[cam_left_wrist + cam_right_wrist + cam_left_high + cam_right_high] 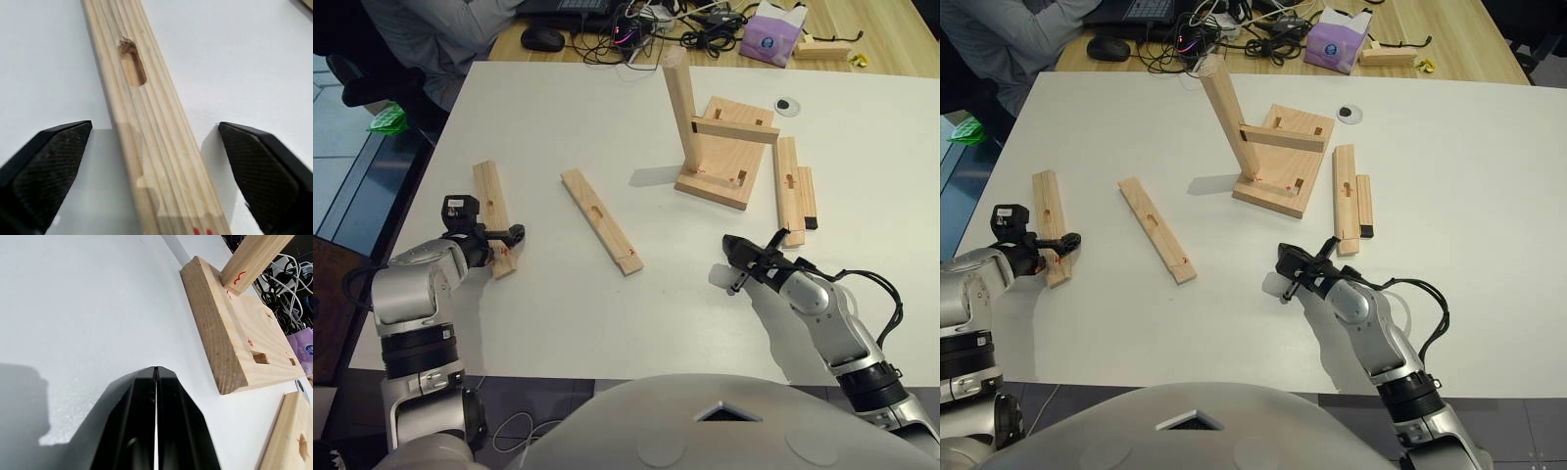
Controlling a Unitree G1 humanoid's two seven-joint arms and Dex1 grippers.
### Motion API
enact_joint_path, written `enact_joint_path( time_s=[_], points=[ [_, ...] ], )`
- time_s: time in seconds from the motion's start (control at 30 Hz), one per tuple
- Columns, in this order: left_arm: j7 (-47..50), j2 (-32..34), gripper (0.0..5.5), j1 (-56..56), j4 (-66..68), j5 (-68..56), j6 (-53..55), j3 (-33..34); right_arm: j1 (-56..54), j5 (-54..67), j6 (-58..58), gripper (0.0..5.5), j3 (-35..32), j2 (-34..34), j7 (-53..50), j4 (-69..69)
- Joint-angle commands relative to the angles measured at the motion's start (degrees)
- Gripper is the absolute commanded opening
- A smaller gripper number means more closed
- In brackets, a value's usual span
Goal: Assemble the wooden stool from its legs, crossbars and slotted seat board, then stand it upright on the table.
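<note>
Left claw (154,143) astride leg (142,110), upright leg (682,110) in seat (721,163)

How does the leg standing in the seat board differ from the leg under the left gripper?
The fitted leg stands upright, slotted into the seat board; the loose leg lies flat on the table. The fitted leg carries a crossbar; the loose leg's slot is empty. The open left gripper straddles the loose leg; none is at the fitted leg. Both are pale wood.
</note>
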Motion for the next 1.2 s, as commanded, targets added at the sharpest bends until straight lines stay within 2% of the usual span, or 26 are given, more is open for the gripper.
enact_joint_path(
  time_s=[0.03,0.4,0.57,0.77,0.9,1.07,1.2],
  points=[
    [-1.15,-2.62,4.27,6.29,1.45,-1.55,2.62,-2.04,-0.53,0.23,-0.24,0.00,-0.27,-0.25,0.54,-0.20],
    [1.87,-7.43,2.72,11.23,1.20,-1.28,-4.55,-3.70,-2.45,1.46,-2.16,0.00,-1.10,-0.39,1.01,0.48],
    [3.87,-11.18,2.03,12.12,-1.99,0.09,-17.47,-5.27,-5.07,2.19,-3.89,0.00,-3.62,0.15,-0.99,1.22],
    [6.18,-17.06,2.03,11.78,-3.20,0.25,-32.43,-5.17,-10.72,7.52,-6.37,0.00,-8.54,0.88,-1.10,1.25],
    [7.92,-21.22,2.03,9.57,-6.77,-0.32,-46.64,-3.18,-12.45,19.04,-1.78,0.00,-11.55,2.94,4.13,-2.46],
    [7.46,-21.08,2.03,4.61,-10.86,1.85,-60.16,-4.72,-18.79,41.53,14.03,0.00,-18.04,5.47,9.04,-12.74],
    [8.76,-19.72,2.03,0.15,-12.42,6.21,-66.08,-5.85,-29.40,57.76,24.77,0.69,-21.93,8.14,8.81,-15.11]
  ],
)
